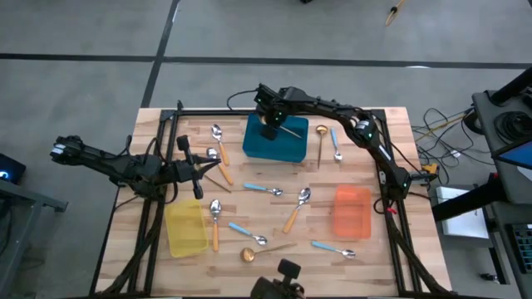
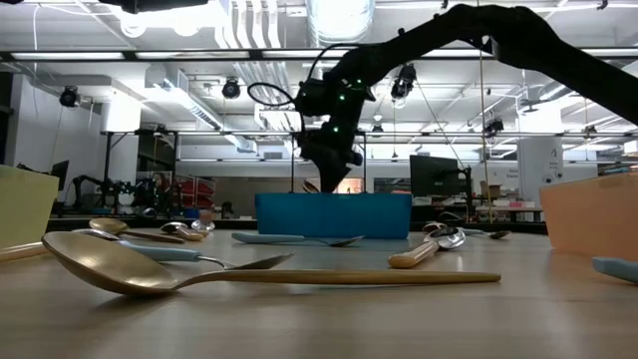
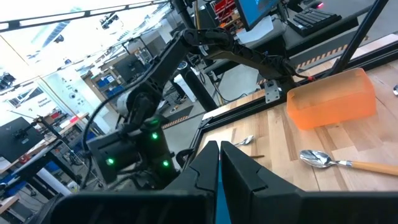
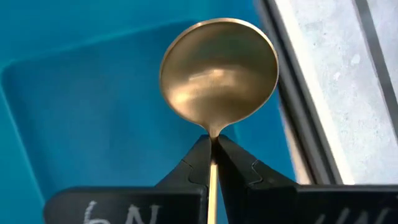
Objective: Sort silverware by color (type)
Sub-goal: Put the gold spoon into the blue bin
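Note:
My right gripper (image 4: 213,138) hangs over the blue bin (image 1: 287,148), shut on a gold spoon (image 4: 217,74). In the low view it (image 2: 327,178) points down just above the bin's wall (image 2: 334,214). My left gripper (image 1: 208,164) is shut and empty. It hovers by the table's left part, next to two orange-handled spoons (image 1: 219,158). The other spoons lie flat on the table: blue-handled (image 1: 264,189), (image 1: 249,234), (image 1: 334,247), (image 1: 335,143), orange-handled (image 1: 214,220), (image 1: 297,208), and gold (image 1: 320,141), (image 1: 266,249). My right gripper pinches the gold spoon at its neck (image 4: 213,132), right under the bowl, between the two fingertips (image 4: 198,158). The thin handle (image 4: 212,186) runs back between the fingers. The fingers point down from above. The spoon is lifted clear, its bowl out past the fingertips over the blue bin's floor (image 4: 93,118).
The yellow bin (image 1: 184,228) stands near the left front and the orange bin (image 1: 352,212) at the right (image 3: 333,99). A black frame (image 1: 158,124) rims the table. The right arm (image 1: 349,116) spans the far right. Spoons lie between the bins.

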{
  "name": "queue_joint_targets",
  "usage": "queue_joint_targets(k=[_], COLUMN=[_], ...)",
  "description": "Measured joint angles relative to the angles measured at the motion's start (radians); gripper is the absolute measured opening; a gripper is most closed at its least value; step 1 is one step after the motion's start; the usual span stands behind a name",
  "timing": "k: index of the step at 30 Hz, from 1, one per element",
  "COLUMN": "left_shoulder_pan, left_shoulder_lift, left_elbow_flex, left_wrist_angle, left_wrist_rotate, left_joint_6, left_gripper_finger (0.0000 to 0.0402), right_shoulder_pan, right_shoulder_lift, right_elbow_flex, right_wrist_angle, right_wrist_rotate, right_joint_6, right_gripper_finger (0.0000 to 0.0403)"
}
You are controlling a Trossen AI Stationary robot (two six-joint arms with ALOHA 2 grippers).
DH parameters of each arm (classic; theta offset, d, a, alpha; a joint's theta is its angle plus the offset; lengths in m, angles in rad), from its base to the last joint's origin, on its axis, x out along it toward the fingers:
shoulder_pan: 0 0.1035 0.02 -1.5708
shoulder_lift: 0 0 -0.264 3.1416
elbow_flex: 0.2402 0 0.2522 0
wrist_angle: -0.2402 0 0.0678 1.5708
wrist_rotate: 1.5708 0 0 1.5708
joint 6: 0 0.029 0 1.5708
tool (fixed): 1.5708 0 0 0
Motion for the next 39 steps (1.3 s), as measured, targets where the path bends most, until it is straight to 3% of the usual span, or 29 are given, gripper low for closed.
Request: queue_joint_targets(k=[14,39], left_shoulder_pan=[0.000,0.000], left_shoulder_lift=[0.000,0.000], left_elbow_flex=[0.000,0.000], left_wrist_angle=[0.000,0.000], left_wrist_rotate=[0.000,0.000], left_joint_6=[0.000,0.003], left_gripper_finger=[0.0000,0.0000], right_shoulder_pan=[0.009,0.044], right_shoulder_lift=[0.000,0.000], right_elbow_flex=[-0.083,-0.089], right_wrist_angle=[0.078,0.095], right_wrist_rotate=[0.001,-0.001], right_joint_6=[-0.031,-0.079], right_gripper_finger=[0.0009,0.0021])
